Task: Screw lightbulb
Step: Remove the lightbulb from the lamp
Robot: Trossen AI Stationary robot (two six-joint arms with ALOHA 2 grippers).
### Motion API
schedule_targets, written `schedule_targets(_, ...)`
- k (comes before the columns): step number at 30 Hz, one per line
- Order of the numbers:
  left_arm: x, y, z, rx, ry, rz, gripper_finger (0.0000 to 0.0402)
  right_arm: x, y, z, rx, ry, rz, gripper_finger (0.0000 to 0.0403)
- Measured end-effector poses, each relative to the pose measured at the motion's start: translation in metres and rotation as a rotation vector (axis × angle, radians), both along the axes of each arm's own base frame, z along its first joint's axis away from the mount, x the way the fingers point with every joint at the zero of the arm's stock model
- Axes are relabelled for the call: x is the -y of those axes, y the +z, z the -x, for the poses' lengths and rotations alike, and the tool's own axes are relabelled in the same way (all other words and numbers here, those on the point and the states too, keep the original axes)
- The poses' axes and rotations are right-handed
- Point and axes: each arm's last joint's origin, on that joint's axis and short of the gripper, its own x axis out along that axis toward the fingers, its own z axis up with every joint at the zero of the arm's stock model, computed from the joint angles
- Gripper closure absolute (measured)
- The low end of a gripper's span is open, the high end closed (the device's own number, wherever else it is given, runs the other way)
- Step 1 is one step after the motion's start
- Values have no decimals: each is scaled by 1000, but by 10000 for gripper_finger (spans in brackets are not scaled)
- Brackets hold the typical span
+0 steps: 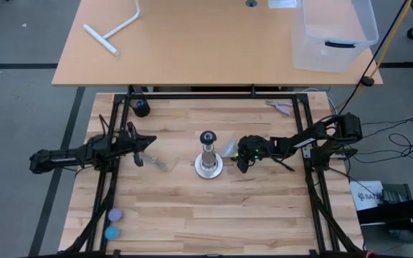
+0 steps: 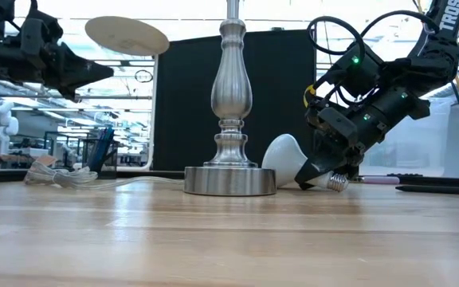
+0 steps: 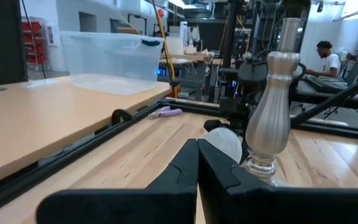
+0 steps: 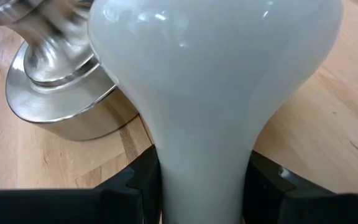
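Note:
The white lightbulb (image 2: 284, 157) lies on its side on the wooden table, just right of the metal lamp post (image 1: 208, 153). Its globe (image 4: 216, 56) is close to the post's round base (image 4: 55, 99), and its silvery screw end (image 2: 337, 182) points toward the table's right edge. My right gripper (image 1: 243, 162) slants down from the right and is shut on the bulb. My left gripper (image 1: 142, 155) is shut on nothing. It hangs level above the table, left of the post, with its fingertips (image 3: 197, 152) pointing at the post. My right gripper pinches the lightbulb's tapering neck (image 4: 204, 177) between its two fingers (image 4: 135, 183), one on each side. The fingers slant down from the table's right side and run along the bulb toward its globe. The bulb lies low and tilted, with its globe by the post's base.
A coiled white cord (image 2: 54, 177) lies on the table at the left. Purple pliers (image 1: 281, 107) and a black cup (image 1: 142, 107) are near the far edge, and two small discs (image 1: 113, 222) sit at the near left. A clear bin (image 1: 335, 32) stands on the desk behind.

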Motion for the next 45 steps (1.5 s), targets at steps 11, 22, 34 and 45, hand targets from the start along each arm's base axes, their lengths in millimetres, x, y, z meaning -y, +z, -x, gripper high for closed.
schedule_targets(11, 2, -1, -1, -11, -61, 2, 399, 0, 0, 0, 0, 2, 3, 253)
schedule_targets(22, 3, -2, -1, -27, -112, -24, 399, 0, 0, 0, -1, 7, 9, 252)
schedule_targets(34, 5, -3, -1, -39, -165, -28, 399, 0, 0, 0, -3, 22, 27, 252)
schedule_targets(45, 5, -3, -1, -39, -165, -23, 399, 0, 0, 0, -3, 30, 29, 252)
